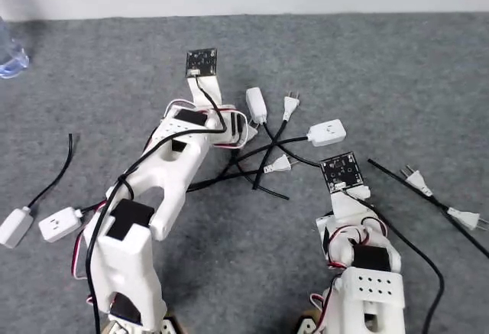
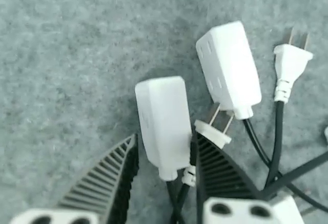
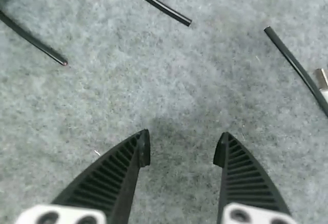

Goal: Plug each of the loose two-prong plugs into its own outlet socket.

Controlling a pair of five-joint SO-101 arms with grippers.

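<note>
My left gripper [image 2: 166, 142] is partly open around a white outlet socket [image 2: 161, 121], one ribbed finger on each long side. A two-prong plug [image 2: 212, 130] lies against one finger, its prongs pointing at a second socket [image 2: 228, 70]. Beside that socket lies another plug [image 2: 291, 60]. From above, the left gripper [image 1: 238, 128] sits mid-table by a socket [image 1: 256, 105] and a plug [image 1: 290, 106]. A third socket [image 1: 327, 131] and a plug [image 1: 279, 164] lie further right. My right gripper [image 3: 182, 149] is open over bare carpet.
Black cords [image 1: 256, 162] cross in a tangle mid-table. Two more sockets [image 1: 59, 223] lie at the left edge and two plugs [image 1: 412, 177] on a long cord at the right. A clear bottle [image 1: 9, 55] stands far left. Cord ends [image 3: 154, 1] lie beyond the right gripper.
</note>
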